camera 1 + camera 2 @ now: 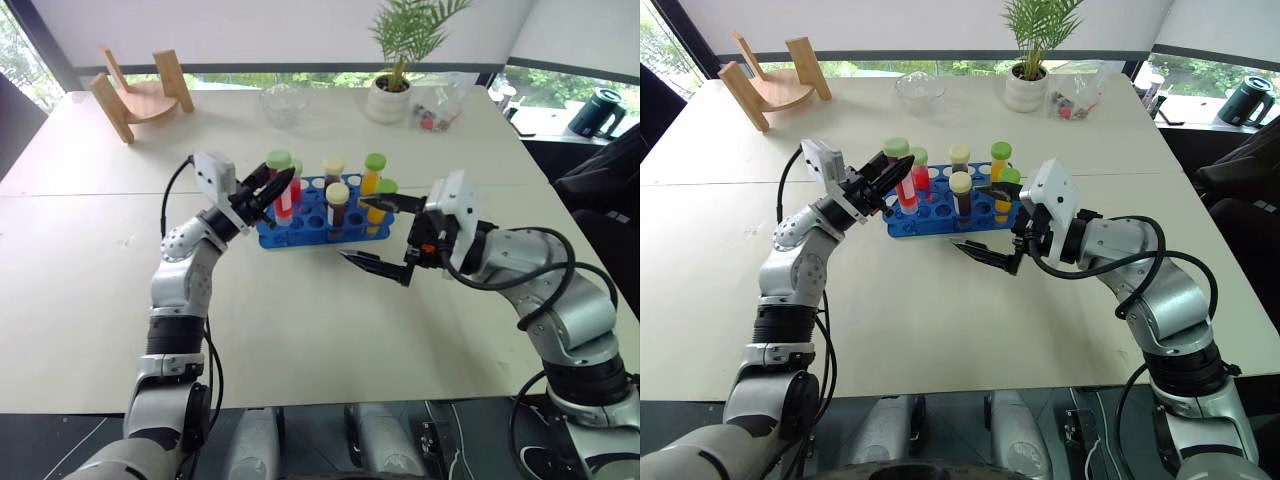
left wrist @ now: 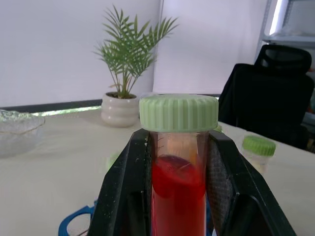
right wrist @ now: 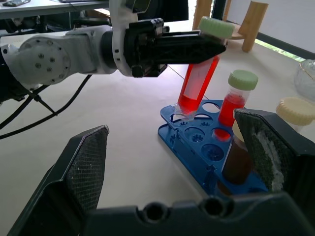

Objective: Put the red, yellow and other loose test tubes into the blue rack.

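Left gripper: the left gripper point(image 1: 272, 186), two black fingers, is clamped just under the cap of a red-filled clear plastic test tube with a pale green screw cap point(image 3: 199, 73), left of centre in the head views.
Held tube: it leans, cap toward the left arm, and its lower tip sits at a corner hole of the blue plastic rack point(image 3: 197, 142); I cannot tell whether the tip is inside the hole or resting on its rim.
Right gripper: the right gripper point(image 1: 385, 235) hangs wide and holds nothing, right of centre, just beside the rack's near right end.
Risk, tilt: I'd judge that pushing down while the tube leans could jam the tip against the hole's edge and lever the light rack up or slide it.
Risk, neighbours: the standing red tube with the green cap point(image 3: 235, 98) is just beside the held one; swinging upright could knock it.
Risk, right fingers: the spread fingers sit near the rack and could nudge it if that arm shifts.
Count, tubes: six visible, one held and five standing in the rack; two red, two dark brown with cream caps point(image 1: 337, 203), two yellow-orange with green caps point(image 1: 374, 172).
Count, loose tubes: I spot none on the table point(image 1: 300, 320).
Count, racks: one.
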Available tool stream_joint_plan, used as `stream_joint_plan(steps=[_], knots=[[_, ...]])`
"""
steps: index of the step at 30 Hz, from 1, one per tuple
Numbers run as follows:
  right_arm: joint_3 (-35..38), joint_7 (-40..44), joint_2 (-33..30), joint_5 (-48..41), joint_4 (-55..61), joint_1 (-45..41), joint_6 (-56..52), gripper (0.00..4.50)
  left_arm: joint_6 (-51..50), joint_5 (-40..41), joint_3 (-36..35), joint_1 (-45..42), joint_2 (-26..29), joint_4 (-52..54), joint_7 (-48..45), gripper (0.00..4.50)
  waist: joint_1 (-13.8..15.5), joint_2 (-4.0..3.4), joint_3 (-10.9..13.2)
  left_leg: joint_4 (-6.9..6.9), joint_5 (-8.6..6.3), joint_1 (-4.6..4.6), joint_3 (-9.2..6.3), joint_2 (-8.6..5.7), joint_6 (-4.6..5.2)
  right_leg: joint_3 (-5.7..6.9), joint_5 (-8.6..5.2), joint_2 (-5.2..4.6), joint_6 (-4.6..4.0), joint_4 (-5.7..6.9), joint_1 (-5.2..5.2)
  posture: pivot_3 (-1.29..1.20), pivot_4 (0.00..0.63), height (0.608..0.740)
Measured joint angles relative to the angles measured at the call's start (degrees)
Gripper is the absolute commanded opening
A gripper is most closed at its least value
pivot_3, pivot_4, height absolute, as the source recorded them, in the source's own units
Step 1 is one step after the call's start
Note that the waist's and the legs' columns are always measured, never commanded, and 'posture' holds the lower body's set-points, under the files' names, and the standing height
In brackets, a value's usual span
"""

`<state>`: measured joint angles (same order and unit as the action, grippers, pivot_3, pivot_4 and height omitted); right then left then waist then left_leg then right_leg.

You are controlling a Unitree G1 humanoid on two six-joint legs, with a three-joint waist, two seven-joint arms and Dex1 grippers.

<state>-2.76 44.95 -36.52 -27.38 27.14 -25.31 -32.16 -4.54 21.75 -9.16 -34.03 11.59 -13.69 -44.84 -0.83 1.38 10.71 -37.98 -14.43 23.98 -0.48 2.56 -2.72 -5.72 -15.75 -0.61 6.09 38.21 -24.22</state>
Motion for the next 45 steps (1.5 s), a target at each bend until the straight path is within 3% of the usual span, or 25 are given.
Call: stream_joint_plan(steps=[24,28,31,35,38,41,45], knots=[[1.4,-3.8,-0.2,-1.0,4.2,2.6,-2.2,4.50,20.5,-3.5,3.9,-3.4,-1.7,-18.8,-4.8,0.88,-0.1,0.00,0.0,0.01,-0.01,0.00,-0.03,0.00,0.02,0.01,0.00,0.03,0.01,-0.01,0.01,0.00,0.150,0.740],[1.4,-4.0,-0.2,-1.1,4.2,2.6,-2.2,4.50,21.7,-4.7,4.1,-3.8,-1.3,-20.5,-5.0,2.70,-0.1,0.00,0.0,0.01,-0.01,0.00,-0.03,0.00,0.02,0.01,0.00,0.03,0.01,-0.01,0.01,0.00,0.150,0.740],[1.4,-4.1,-0.2,-1.1,4.2,3.1,-2.2,4.50,21.1,-6.4,5.7,-2.4,1.4,-19.5,-5.3,4.41,-0.3,0.00,0.0,0.03,-0.02,-0.01,-0.04,0.01,0.03,0.01,0.00,0.04,0.01,-0.01,0.01,0.00,0.150,0.740],[1.8,-3.9,-0.7,-1.1,4.2,4.6,-2.2,4.50,13.9,-6.5,6.2,3.5,6.3,-11.3,-5.5,4.47,-0.4,0.00,0.0,0.05,-0.02,-0.01,-0.04,0.05,0.04,0.01,0.00,0.05,0.00,0.00,-0.01,0.00,0.150,0.740],[3.9,-3.2,-2.1,-1.3,4.0,5.6,-2.2,4.50,3.0,-3.6,5.4,10.4,15.6,1.7,-7.4,4.47,-0.7,0.01,0.0,0.07,-0.02,0.00,-0.03,0.12,0.04,0.02,-0.01,0.07,-0.01,0.00,-0.04,0.00,0.150,0.740],[6.9,-2.3,-3.8,-1.6,2.5,6.5,-2.1,4.50,-7.3,0.8,1.2,17.0,24.7,13.5,-9.0,4.47,-1.0,-0.01,0.0,0.09,-0.03,-0.03,-0.04,0.11,0.04,0.06,-0.02,0.02,-0.02,-0.02,0.03,0.00,0.150,0.740],[8.6,-0.1,-7.0,-1.4,-2.4,7.1,-1.9,4.50,-17.5,6.8,-5.0,25.8,32.2,25.3,-9.7,4.47,-1.1,-0.01,0.0,0.07,-0.03,-0.10,0.03,0.09,0.04,0.04,-0.08,-0.05,-0.11,-0.11,0.13,0.00,0.150,0.740]])
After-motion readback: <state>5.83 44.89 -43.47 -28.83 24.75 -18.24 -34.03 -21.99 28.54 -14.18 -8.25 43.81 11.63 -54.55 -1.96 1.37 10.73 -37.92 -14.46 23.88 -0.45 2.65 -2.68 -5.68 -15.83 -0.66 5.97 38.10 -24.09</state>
